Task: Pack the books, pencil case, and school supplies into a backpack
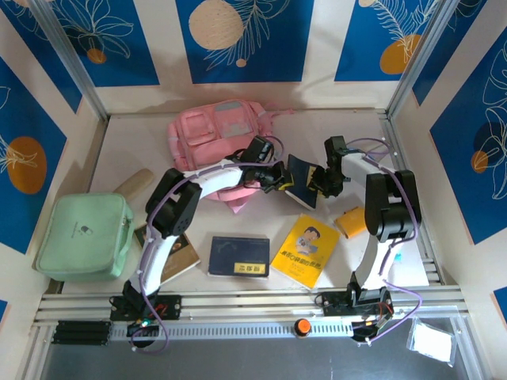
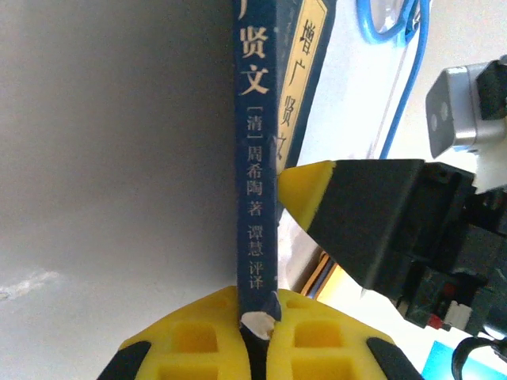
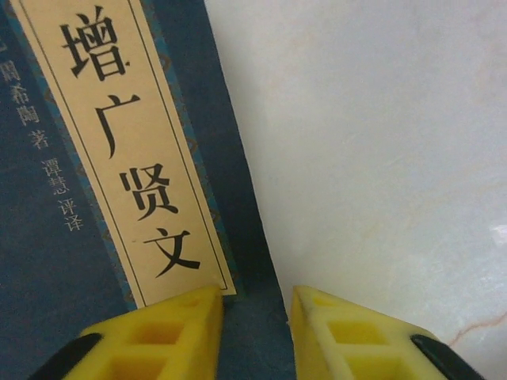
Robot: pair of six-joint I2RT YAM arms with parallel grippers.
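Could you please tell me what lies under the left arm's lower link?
A brown book lies flat on the table there. The left arm covers a strip across it, hiding part of its cover.

Count: two navy books (image 1: 301, 177) (image 1: 239, 256), one yellow book (image 1: 306, 251), one brown book (image 1: 184, 252), one pink backpack (image 1: 210, 131), one tan pencil case (image 1: 135, 182), one mint-green pouch (image 1: 83, 235), one orange item (image 1: 351, 222).

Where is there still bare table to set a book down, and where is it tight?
Bare table lies far right, between the backpack and the right wall, and far left, between the backpack, the pencil case and the left wall. It is crowded mid-table around the held navy book, and along the near edge from green pouch to yellow book.
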